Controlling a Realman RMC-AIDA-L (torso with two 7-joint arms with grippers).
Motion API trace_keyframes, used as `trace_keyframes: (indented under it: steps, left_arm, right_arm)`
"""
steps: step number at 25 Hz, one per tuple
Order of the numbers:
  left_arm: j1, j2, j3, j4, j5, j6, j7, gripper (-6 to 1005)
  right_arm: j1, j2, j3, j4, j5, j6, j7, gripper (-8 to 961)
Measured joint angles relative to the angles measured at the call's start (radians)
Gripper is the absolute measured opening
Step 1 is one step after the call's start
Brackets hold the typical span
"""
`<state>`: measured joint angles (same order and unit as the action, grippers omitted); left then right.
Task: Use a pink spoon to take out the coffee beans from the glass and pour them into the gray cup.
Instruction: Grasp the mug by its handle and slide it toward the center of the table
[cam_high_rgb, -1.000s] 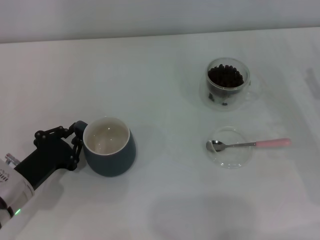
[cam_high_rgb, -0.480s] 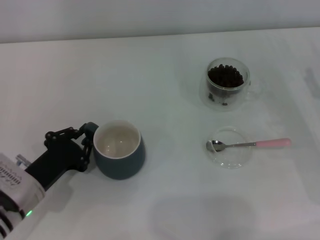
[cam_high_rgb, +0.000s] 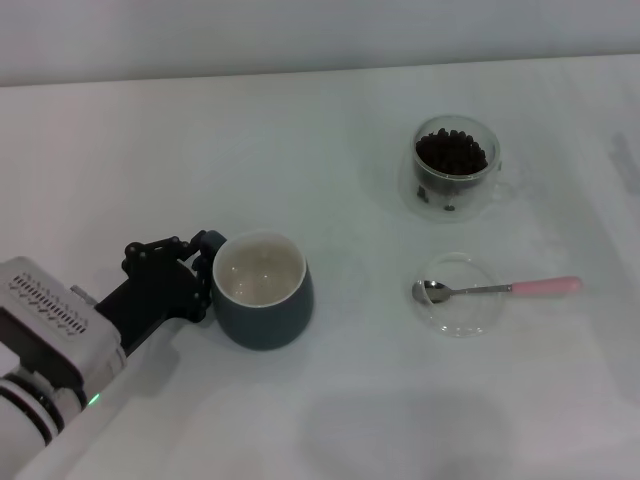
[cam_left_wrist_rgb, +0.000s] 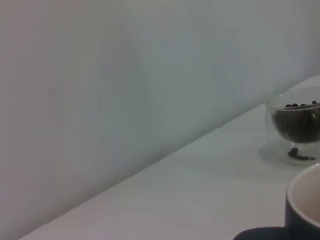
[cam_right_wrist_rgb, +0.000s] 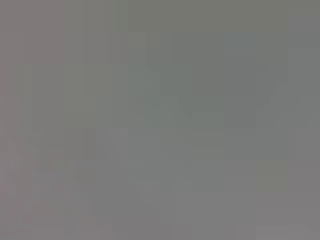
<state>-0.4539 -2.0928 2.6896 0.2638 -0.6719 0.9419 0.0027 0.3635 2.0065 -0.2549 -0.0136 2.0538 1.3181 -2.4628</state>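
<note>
The gray cup (cam_high_rgb: 262, 303) stands at the front left of the white table, its cream inside empty. My left gripper (cam_high_rgb: 205, 275) is at the cup's left side, shut on its handle. The glass (cam_high_rgb: 455, 170) with a heap of coffee beans (cam_high_rgb: 452, 152) stands at the back right. The pink spoon (cam_high_rgb: 500, 289) lies with its metal bowl in a shallow clear dish (cam_high_rgb: 460, 312) and its handle pointing right. The left wrist view shows the cup's rim (cam_left_wrist_rgb: 302, 210) close up, with the glass (cam_left_wrist_rgb: 295, 125) and its beans (cam_left_wrist_rgb: 298, 120) farther off. My right gripper is out of view.
The white table (cam_high_rgb: 300, 150) runs back to a pale wall. The dish with the spoon lies in front of the glass, to the right of the cup. The right wrist view shows only flat gray.
My left gripper has slid the gray cup to the right, closer to the dish. The glass, dish and spoon have not moved.
</note>
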Motion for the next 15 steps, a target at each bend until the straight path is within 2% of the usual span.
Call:
trace_keyframes:
  steps: [7, 13, 15]
  left_arm:
    - [-0.008, 0.001, -0.004, 0.002, -0.003, -0.022, 0.001, 105]
    - [0.019, 0.001, -0.003, 0.008, -0.022, -0.016, 0.014, 130]
    - [0.034, 0.002, -0.003, 0.02, -0.023, -0.012, 0.029, 211]
  right_arm:
    - [-0.005, 0.0, -0.005, -0.026, -0.002, 0.0, 0.023, 867]
    - [-0.008, -0.001, -0.005, -0.037, -0.002, 0.001, 0.024, 867]
    - [-0.008, -0.002, -0.004, -0.037, -0.002, 0.001, 0.024, 867]
